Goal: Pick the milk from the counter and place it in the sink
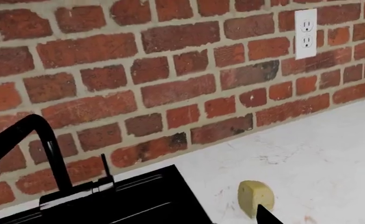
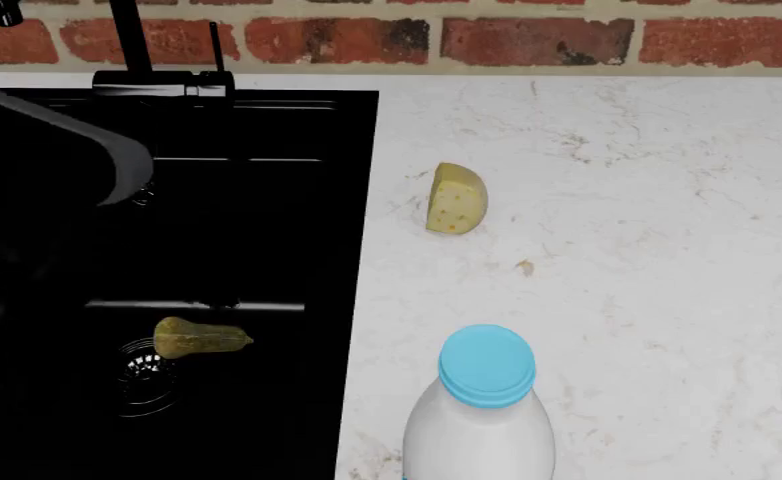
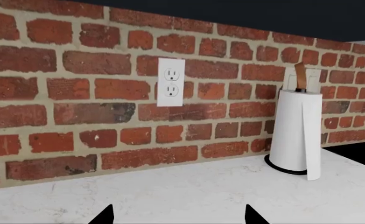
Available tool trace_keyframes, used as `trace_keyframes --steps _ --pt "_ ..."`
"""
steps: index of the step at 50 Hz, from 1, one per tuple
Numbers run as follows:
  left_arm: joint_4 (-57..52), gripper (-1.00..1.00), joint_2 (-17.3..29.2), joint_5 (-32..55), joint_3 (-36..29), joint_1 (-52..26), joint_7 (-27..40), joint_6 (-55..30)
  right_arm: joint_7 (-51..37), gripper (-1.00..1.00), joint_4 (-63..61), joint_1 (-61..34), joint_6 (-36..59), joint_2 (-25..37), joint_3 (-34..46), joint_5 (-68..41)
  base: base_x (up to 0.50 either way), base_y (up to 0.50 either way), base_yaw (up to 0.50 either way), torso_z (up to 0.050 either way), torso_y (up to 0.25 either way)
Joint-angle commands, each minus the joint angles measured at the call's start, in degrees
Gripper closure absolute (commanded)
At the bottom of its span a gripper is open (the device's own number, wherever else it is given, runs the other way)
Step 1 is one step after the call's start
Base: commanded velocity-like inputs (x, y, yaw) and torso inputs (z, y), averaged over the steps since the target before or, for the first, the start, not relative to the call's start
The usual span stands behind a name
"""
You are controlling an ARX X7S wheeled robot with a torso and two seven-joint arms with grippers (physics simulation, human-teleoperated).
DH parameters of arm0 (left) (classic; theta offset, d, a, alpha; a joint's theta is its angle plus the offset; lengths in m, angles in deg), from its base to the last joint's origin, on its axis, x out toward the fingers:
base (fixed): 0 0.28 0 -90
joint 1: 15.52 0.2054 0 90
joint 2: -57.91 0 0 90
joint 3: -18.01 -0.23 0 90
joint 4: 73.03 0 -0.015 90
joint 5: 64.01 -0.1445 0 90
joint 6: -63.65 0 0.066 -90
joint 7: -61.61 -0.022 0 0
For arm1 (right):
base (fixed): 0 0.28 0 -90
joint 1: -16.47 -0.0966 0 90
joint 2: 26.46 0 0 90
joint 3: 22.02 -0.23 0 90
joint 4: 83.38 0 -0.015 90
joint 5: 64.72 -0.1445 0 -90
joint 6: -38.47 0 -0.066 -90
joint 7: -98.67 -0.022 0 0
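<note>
The milk, a white bottle with a light blue cap, stands upright on the white marble counter at the near edge of the head view, just right of the sink. The black sink fills the left side, with its faucet at the back. Neither wrist view shows the milk. My left gripper shows one black fingertip far off centre, so it reads open and empty; the other fingertip is lost against the sink. My right gripper is open and empty over the counter.
A yellow cheese wedge lies on the counter behind the milk, also in the left wrist view. A yellow-green item lies by the drain. My left arm hangs over the sink. A paper towel roll and an outlet stand at the brick wall.
</note>
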Motion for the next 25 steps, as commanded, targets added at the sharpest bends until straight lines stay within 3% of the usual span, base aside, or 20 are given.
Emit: trace_keyframes --steps 1,2,6,11,25 --pt "0.5 -1.00 -4.8 4.9 2.3 -14.7 -1.1 -13.5 1.6 -1.00 0.1 0.4 -0.5 -0.7 -0.6 1.3 0.00 0.00 0.00 0.000 0.000" --pt "0.6 -1.00 -5.3 5.5 2.4 -15.5 -0.8 -14.5 1.6 -1.00 0.1 0.4 -0.4 -0.6 -0.6 1.3 0.00 0.00 0.00 0.000 0.000" --pt "7.1 -1.00 -3.6 25.9 2.7 -20.1 13.4 -15.2 1.1 -1.00 0.0 0.3 -0.3 -0.4 -0.7 0.9 0.00 0.00 0.00 0.000 0.000" --pt "13.1 -1.00 -3.1 40.4 0.3 -23.2 23.2 -15.0 1.9 -1.00 0.4 0.7 -0.9 -0.5 0.0 2.1 0.00 0.00 0.00 0.000 0.000" --pt "21.6 -1.00 -7.4 56.1 -8.7 -27.6 37.0 -13.3 2.5 -1.00 0.3 2.8 -1.9 -1.0 -0.3 3.1 0.00 0.00 0.00 0.000 0.000"
